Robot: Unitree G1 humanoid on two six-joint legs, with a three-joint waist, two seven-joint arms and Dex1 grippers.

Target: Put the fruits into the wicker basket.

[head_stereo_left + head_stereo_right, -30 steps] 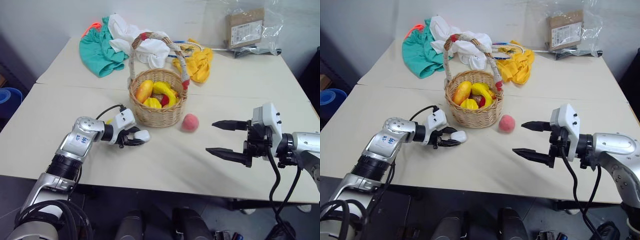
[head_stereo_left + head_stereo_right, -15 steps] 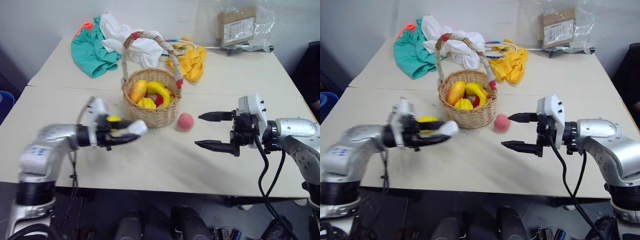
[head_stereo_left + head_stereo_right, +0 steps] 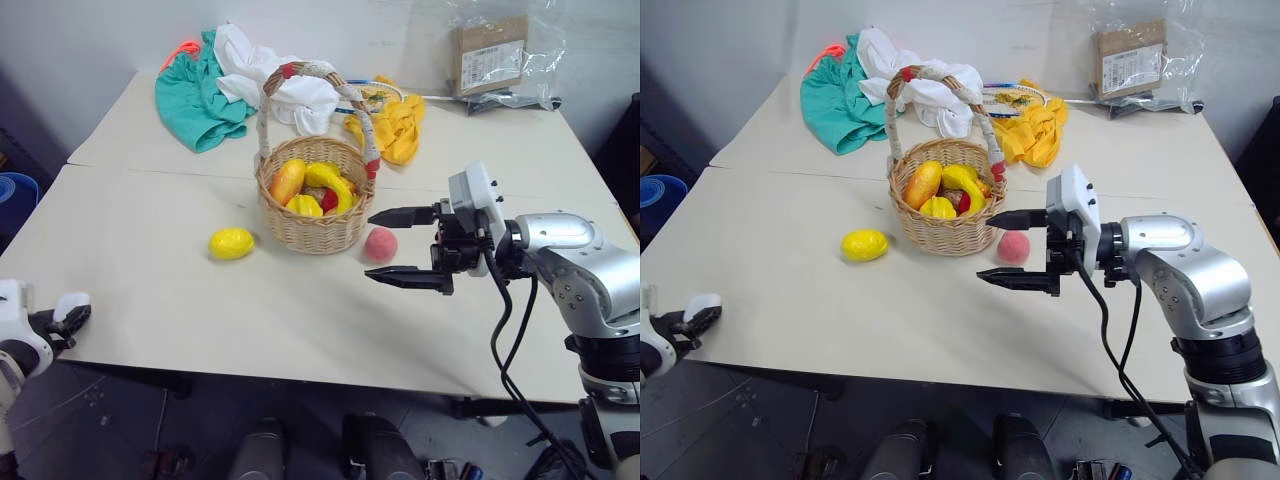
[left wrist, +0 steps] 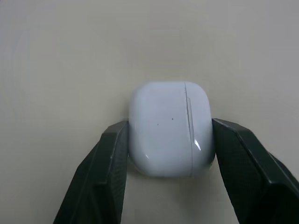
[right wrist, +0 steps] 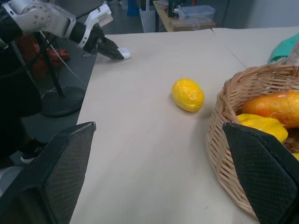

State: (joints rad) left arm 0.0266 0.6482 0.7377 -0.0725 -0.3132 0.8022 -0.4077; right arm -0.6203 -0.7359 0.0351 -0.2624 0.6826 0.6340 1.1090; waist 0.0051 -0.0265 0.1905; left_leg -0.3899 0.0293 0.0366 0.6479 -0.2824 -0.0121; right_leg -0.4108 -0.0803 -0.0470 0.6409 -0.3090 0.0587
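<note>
A: While the lemon (image 3: 231,243) lies alone on the table (image 3: 150,300), just left of the basket (image 3: 318,205), where is the peach?

B: The peach (image 3: 379,244) sits on the table at the basket's right foot, close to it. The basket already holds several yellow and orange fruits (image 3: 310,187) under its arched handle.

A: And the right gripper (image 3: 398,246)?

B: Its two fingers stand wide apart, one above the other, pointing left over the peach with nothing between them; the tips hang well above it.

A: The left gripper (image 3: 68,318)?

B: Out at the table's near left edge, well away from the fruit, clamped on a small white case (image 4: 170,128).

A: Anything behind?

B: Heaped cloths (image 3: 215,85) and a bagged cardboard box (image 3: 490,55) at the far side
</note>
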